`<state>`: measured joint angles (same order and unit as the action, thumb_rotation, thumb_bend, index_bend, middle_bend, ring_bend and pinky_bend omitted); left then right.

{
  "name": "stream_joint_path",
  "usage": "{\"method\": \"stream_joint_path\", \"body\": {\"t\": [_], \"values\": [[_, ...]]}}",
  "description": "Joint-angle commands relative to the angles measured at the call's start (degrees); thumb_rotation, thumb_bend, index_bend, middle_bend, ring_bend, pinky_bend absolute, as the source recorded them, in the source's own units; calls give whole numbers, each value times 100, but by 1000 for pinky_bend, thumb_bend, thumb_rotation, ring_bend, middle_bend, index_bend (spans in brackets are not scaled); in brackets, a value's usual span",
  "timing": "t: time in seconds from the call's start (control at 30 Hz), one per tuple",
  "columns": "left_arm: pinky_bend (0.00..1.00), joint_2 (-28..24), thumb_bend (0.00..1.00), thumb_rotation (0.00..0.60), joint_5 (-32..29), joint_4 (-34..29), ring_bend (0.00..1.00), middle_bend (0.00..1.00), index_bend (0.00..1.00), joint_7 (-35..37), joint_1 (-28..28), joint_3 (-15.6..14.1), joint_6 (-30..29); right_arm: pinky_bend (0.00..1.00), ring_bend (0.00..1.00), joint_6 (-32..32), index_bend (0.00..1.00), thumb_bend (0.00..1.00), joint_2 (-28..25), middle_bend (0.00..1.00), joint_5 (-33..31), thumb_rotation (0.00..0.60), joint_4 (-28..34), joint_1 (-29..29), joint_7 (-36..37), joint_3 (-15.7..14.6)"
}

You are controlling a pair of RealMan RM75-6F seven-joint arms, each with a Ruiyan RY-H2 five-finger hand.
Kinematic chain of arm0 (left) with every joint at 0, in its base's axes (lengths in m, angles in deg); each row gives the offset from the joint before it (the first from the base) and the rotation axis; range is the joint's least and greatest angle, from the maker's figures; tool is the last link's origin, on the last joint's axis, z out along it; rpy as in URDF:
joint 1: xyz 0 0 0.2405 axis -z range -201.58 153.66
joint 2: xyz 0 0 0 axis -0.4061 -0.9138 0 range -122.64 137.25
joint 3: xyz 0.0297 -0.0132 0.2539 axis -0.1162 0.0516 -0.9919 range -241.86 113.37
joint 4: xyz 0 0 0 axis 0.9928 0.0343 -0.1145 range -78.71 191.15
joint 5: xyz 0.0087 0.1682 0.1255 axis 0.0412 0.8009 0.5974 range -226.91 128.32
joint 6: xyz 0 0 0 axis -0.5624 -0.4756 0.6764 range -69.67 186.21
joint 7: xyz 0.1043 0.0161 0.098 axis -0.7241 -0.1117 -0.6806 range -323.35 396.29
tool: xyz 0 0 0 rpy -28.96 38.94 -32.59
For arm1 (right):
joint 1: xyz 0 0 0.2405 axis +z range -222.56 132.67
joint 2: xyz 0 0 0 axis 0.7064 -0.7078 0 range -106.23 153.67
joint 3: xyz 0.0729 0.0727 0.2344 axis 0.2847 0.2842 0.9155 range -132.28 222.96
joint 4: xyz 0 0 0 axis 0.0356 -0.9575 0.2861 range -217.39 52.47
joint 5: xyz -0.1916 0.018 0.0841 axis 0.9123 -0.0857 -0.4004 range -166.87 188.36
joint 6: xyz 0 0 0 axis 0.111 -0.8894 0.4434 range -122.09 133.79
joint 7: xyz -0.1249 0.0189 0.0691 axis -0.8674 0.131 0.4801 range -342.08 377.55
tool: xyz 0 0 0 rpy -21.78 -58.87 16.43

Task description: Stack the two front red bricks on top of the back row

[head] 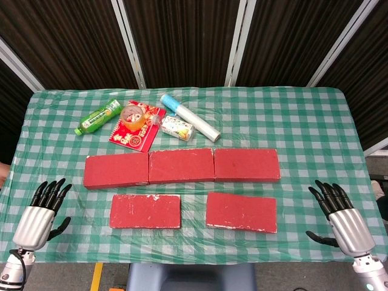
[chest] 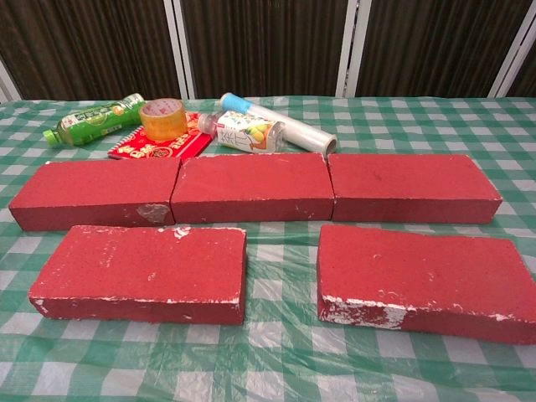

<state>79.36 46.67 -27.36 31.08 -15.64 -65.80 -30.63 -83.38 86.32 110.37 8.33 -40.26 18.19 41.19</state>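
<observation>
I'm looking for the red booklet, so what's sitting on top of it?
A roll of tape rests on the red booklet, toward its back. The printed front part shows; the cover beneath the roll is hidden. A green bottle lies to its left.

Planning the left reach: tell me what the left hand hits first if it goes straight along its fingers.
Probably nothing: the left hand points up-table past the left end of the back-row brick, over bare tablecloth. Depth is unclear.

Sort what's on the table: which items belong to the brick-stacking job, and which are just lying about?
Job:
- front left brick
- front right brick
- back row of three bricks

Lying about:
- green bottle
- tape roll
- red booklet
- plastic-wrap roll
- small clear bottle
</observation>
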Motion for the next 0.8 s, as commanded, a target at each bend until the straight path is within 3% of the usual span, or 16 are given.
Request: {"method": "stream_joint_path", "body": {"t": [0.03,0.27,0.4,0.5,0.57,0.7,0.8], "values": [[19,-23,301,600,160,-35,0,0,0,187,35,-104,46,0,0,10,0,79,7,0,41,600,6,5,-22,-6],[11,-1,279,600,1074,-76,0,0,0,981,436,-475,273,0,0,20,0,78,-49,0,215,600,19,-5,78,-102],[0,-93,255,600,1392,-586,0,0,0,1039,915,-674,1036,0,0,42,0,79,-116,0,337,600,62,-20,94,-192],[0,-6,247,600,1232,-957,0,0,0,686,1181,-556,1597,0,0,-50,0,79,-150,0,532,600,46,-50,114,-269],[0,174,247,600,1127,-1080,0,0,0,817,1357,-452,1819,0,0,-97,0,79,-175,0,608,600,34,-68,179,-307],[0,601,247,600,1117,-778,0,0,0,1403,1665,-342,1982,0,0,-94,0,79,-252,0,656,600,20,-57,347,-349],[0,718,251,600,1092,-704,0,0,0,1334,1825,-307,2180,0,0,-86,0,79,-267,0,669,600,8,-55,385,-358]]}}
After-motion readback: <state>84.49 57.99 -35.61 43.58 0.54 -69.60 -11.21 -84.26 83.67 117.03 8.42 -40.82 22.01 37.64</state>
